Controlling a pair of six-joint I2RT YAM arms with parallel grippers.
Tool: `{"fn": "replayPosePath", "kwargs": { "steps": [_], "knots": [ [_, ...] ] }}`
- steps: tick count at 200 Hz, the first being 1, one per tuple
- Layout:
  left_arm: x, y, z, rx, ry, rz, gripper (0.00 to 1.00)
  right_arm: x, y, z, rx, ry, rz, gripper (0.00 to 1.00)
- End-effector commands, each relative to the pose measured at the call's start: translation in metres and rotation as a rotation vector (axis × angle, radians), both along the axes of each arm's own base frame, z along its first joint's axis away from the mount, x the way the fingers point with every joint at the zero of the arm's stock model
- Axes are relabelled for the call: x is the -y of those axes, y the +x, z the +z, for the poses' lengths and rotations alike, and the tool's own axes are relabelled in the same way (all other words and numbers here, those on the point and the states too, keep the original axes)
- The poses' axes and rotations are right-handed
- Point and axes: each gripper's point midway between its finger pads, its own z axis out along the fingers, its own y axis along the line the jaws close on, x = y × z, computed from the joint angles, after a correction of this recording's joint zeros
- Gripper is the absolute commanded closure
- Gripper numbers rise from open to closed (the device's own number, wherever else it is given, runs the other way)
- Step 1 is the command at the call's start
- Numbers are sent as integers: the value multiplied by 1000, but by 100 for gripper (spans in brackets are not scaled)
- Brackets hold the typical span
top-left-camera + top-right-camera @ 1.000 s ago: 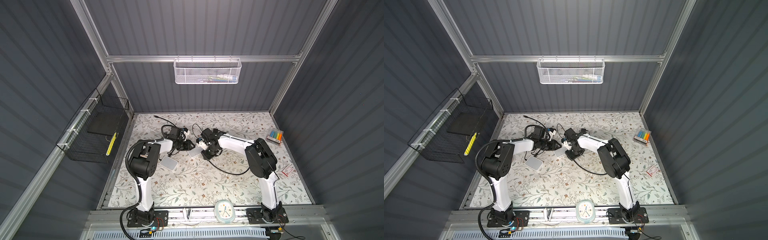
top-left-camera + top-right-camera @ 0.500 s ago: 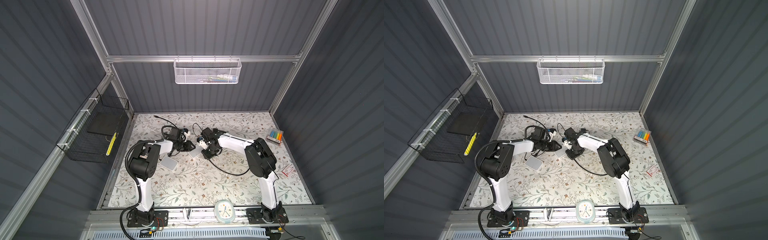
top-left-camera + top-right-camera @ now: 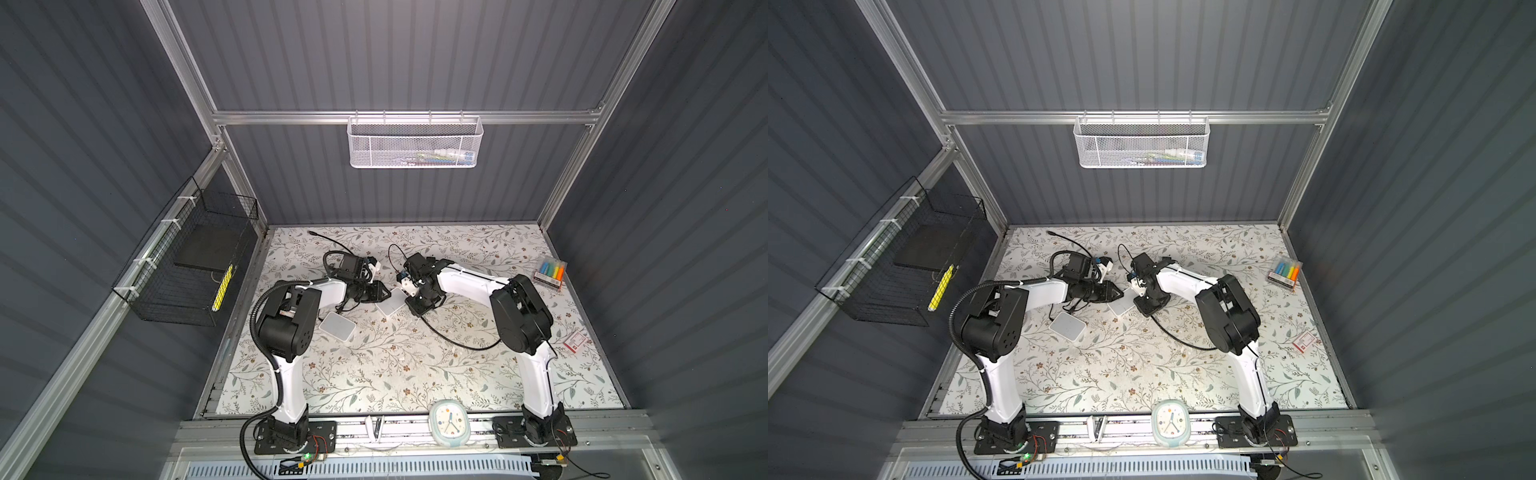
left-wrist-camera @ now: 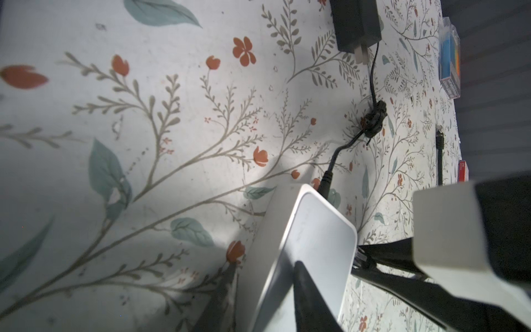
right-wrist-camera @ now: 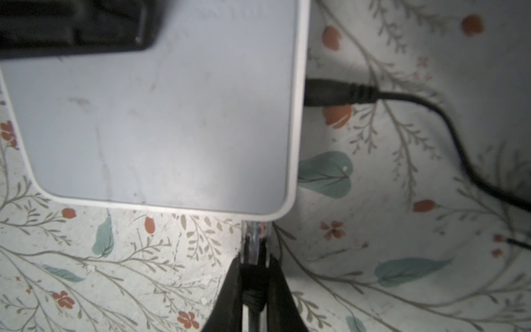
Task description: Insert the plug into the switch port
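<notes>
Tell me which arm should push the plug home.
Right. The right gripper is shut on the clear plug, whose tip meets the edge of the switch, so it likely only needs to push in. The left gripper is clamped on the switch, bracing it.

Both arms are wearing white shells on their long links and bulky black housings at the joints. In both top views the left arm is sitting at 7 o'clock and the right arm at 5 o'clock. Each is ending in a black base plate dotted with screws. A black ribbed hose is looping beside the left arm, and thin red and black wires are trailing at its base. The right pincer is showing black, tapering fingers.
</notes>
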Motion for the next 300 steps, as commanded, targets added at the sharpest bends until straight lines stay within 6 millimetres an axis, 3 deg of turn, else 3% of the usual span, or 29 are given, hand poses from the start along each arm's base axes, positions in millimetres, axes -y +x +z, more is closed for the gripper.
{"fn": "replayPosePath", "kwargs": {
  "steps": [1,95,114,174,252,300],
  "knots": [
    [5,0,5,-3,-6,-1,66,9,-7,-21,-45,-58,10,100],
    [9,1,2,-2,-25,-6,65,10,-15,-19,-50,-78,37,100],
    [9,-1,3,0,-24,-6,65,10,-16,-22,-55,-81,37,90],
    [6,-3,2,0,-13,-8,66,13,-20,-27,-66,-85,35,81],
    [5,-4,2,-3,-9,-10,66,16,-25,-29,-73,-90,34,76],
    [5,-5,0,-6,-8,-11,67,18,-27,-30,-75,-97,38,78]
  ]
}}
